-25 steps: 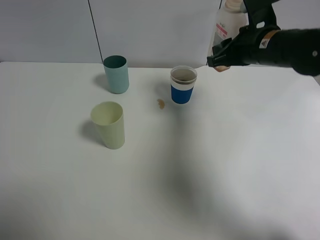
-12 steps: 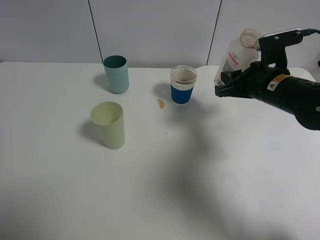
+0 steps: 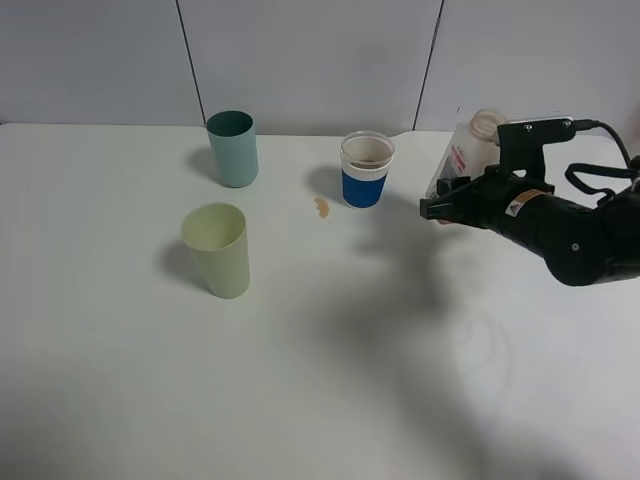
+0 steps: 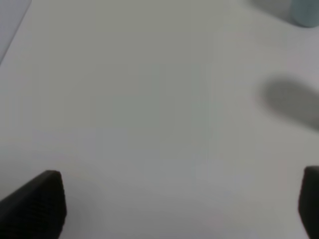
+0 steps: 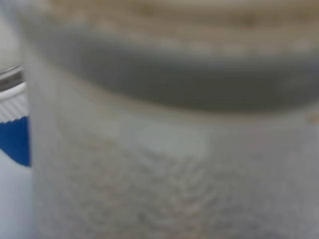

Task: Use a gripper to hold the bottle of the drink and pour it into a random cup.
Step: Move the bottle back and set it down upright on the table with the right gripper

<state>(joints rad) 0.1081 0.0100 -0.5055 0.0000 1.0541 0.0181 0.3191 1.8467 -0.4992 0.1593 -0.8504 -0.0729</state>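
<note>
The white cup with the blue band [image 3: 366, 170] stands at the back middle of the table with brown drink inside. My right gripper [image 3: 445, 202] is shut on the clear bottle [image 3: 468, 142], held nearly upright and low over the table just right of the cup. In the right wrist view the blurred bottle [image 5: 174, 149] fills the picture, and the cup [image 5: 12, 127] shows at one edge. My left gripper [image 4: 182, 209] is open and empty over bare table; it is out of the exterior high view.
A tall teal cup [image 3: 232, 148] stands at the back left and a pale green cup [image 3: 216, 250] in front of it. A small brown spill [image 3: 322, 207] lies left of the blue-banded cup. The white table [image 3: 320, 380] stretches forward.
My right arm has come down and slightly right with the bottle, from high above the table's back edge to low beside the cup. The cups have not moved.
</note>
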